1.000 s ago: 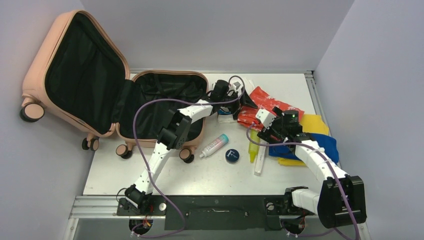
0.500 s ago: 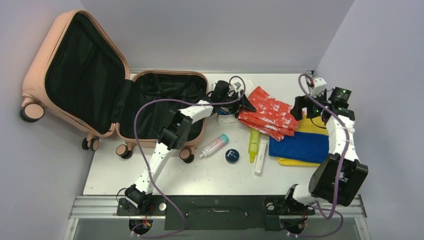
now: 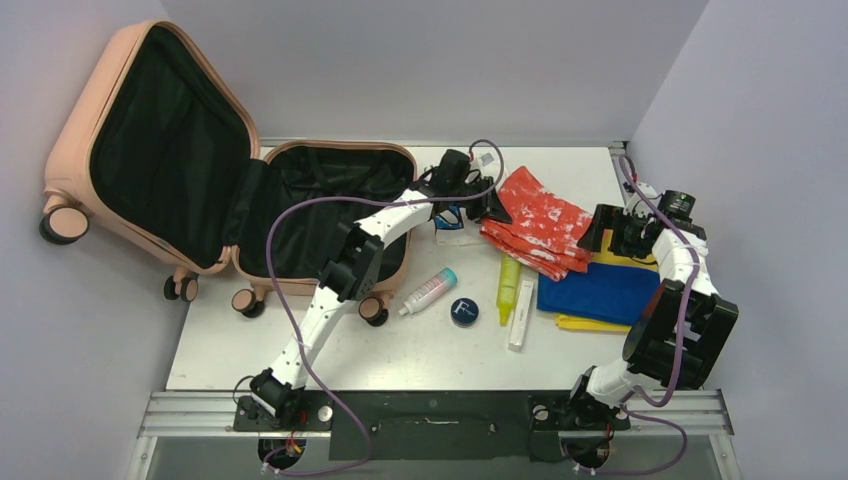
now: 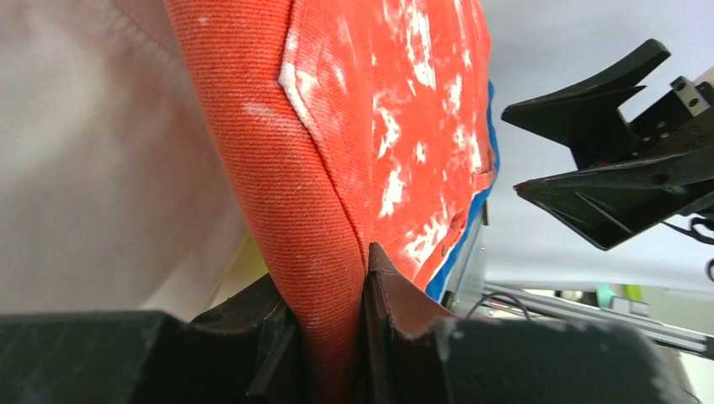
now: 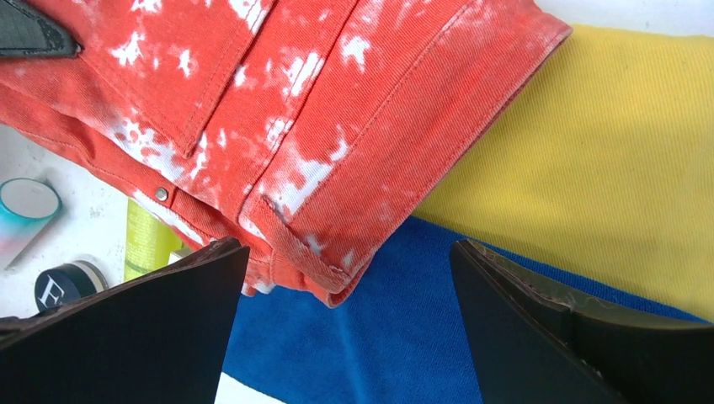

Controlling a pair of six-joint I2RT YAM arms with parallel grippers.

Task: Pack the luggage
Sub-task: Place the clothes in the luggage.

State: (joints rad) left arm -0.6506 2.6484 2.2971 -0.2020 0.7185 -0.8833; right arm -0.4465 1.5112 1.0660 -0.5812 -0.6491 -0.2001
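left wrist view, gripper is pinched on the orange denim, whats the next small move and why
Probably lift the pinched edge slightly and start drawing it left toward the open luggage. The left gripper is shut on a fold of the orange denim garment, which partly lies on the blue cloth, and the right gripper stands open, holding nothing.

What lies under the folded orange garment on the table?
The orange garment overlaps a blue cloth and a yellow cloth at one corner, and a yellow-green tube runs beneath its edge. Whatever lies under its middle is covered.
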